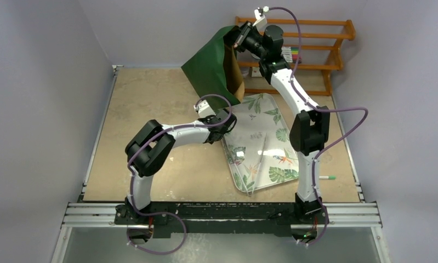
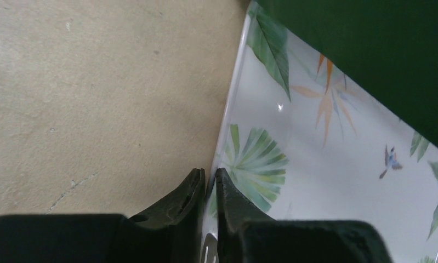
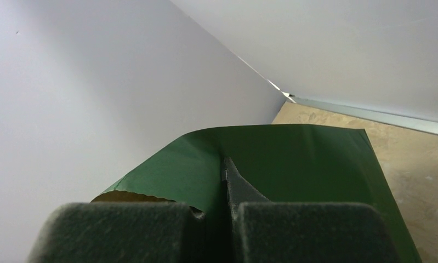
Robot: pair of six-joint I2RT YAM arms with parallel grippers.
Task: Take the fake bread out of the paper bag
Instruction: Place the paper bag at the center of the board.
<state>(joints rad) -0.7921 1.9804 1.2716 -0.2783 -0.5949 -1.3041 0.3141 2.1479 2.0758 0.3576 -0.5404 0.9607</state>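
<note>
The dark green paper bag (image 1: 208,66) hangs lifted over the far end of the table, its brown inside (image 1: 236,76) facing right and down toward the tray. My right gripper (image 1: 237,37) is shut on the bag's upper edge; in the right wrist view the green paper (image 3: 293,159) is pinched between the jaws of the right gripper (image 3: 226,164). My left gripper (image 1: 230,123) is shut on the left rim of the leaf-patterned tray (image 1: 260,137). The left wrist view shows that rim (image 2: 230,104) running in between the jaws of the left gripper (image 2: 210,174), with the bag (image 2: 381,49) above. No fake bread shows; it is hidden or out of view.
A wooden rack (image 1: 315,38) holding coloured markers stands at the back right, just behind the right arm. A green-tipped pen (image 1: 328,177) lies near the table's right edge. Grey walls close in the table on the left, back and right.
</note>
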